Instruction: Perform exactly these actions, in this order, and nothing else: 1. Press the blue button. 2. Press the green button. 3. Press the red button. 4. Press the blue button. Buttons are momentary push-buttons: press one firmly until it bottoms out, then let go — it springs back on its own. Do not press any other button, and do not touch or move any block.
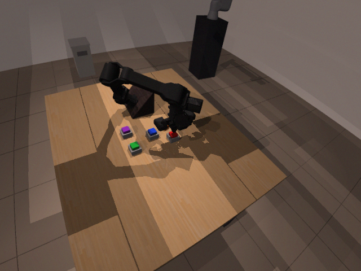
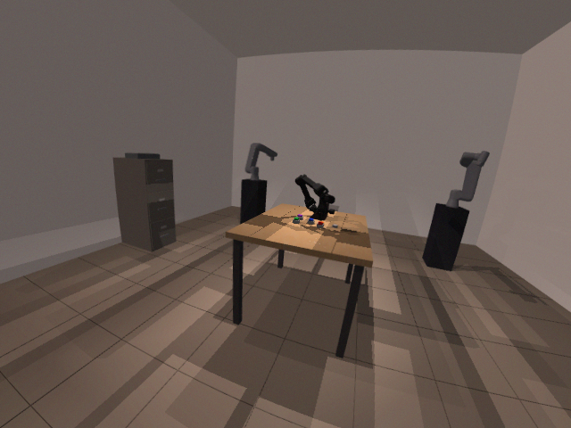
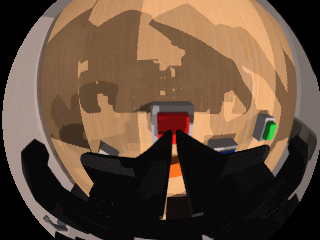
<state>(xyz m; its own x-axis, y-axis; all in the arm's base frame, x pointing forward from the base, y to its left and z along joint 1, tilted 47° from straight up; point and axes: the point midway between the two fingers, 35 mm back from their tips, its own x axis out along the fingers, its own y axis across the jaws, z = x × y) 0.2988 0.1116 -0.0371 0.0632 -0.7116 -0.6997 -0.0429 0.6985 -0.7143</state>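
While fingers pressed together, hand [image 1: 174, 130] on red button [image 1: 173, 134] in its grey housing [image 1: 172, 138].

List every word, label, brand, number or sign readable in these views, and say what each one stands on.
None: no readable text in any view.
The red button, blue button, green button and purple button have plain coloured caps.
The filing cabinet has only blank drawer fronts.
The gripper, shut above the red button, carries no marking.
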